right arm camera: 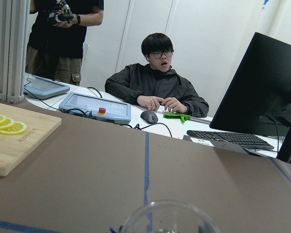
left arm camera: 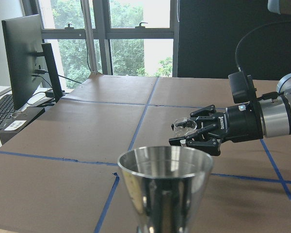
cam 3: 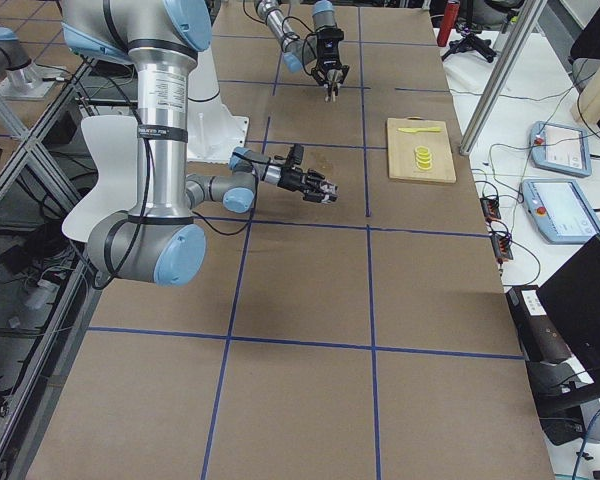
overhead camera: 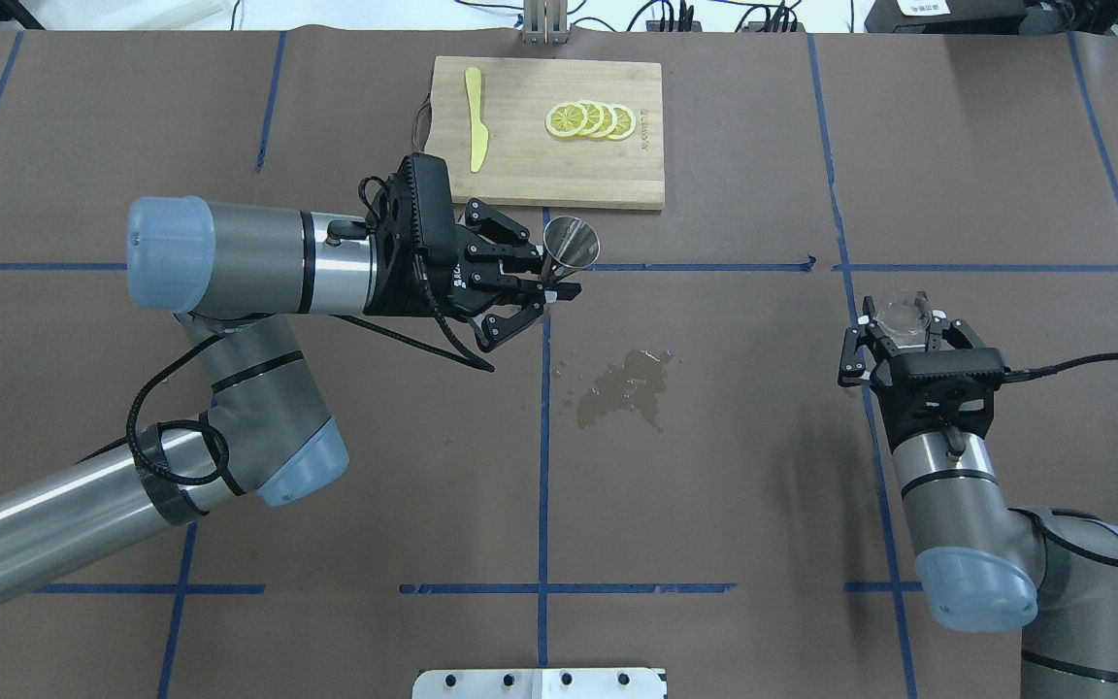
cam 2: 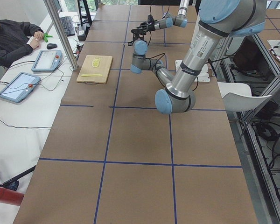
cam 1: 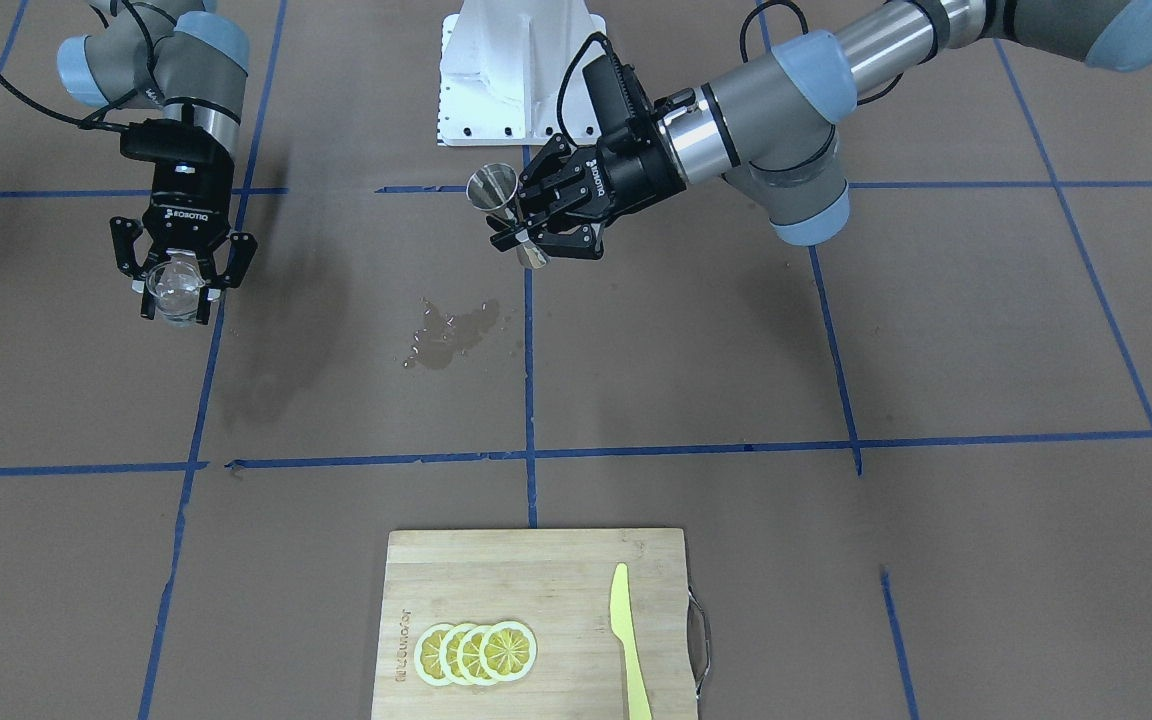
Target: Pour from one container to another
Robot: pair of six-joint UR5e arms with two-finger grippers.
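Observation:
A steel jigger (overhead camera: 571, 243) is held above the table with my left gripper (overhead camera: 547, 287) shut on its narrow waist; its wide mouth (cam 1: 492, 187) stands roughly upright and fills the bottom of the left wrist view (left arm camera: 165, 191). A clear glass cup (overhead camera: 901, 316) hangs in my right gripper (overhead camera: 899, 335), which is shut on it, far off to the right and above the table. In the front-facing view the glass (cam 1: 176, 288) sits between the right gripper's fingers (cam 1: 179, 285). The two containers are far apart. The glass's rim (right arm camera: 167, 218) shows at the bottom of the right wrist view.
A wet spill (overhead camera: 625, 386) darkens the brown paper near the table's middle, between the arms. A wooden cutting board (overhead camera: 520, 165) at the far edge carries lemon slices (overhead camera: 590, 119) and a yellow knife (overhead camera: 475, 118). One person sits and another stands beyond the far side.

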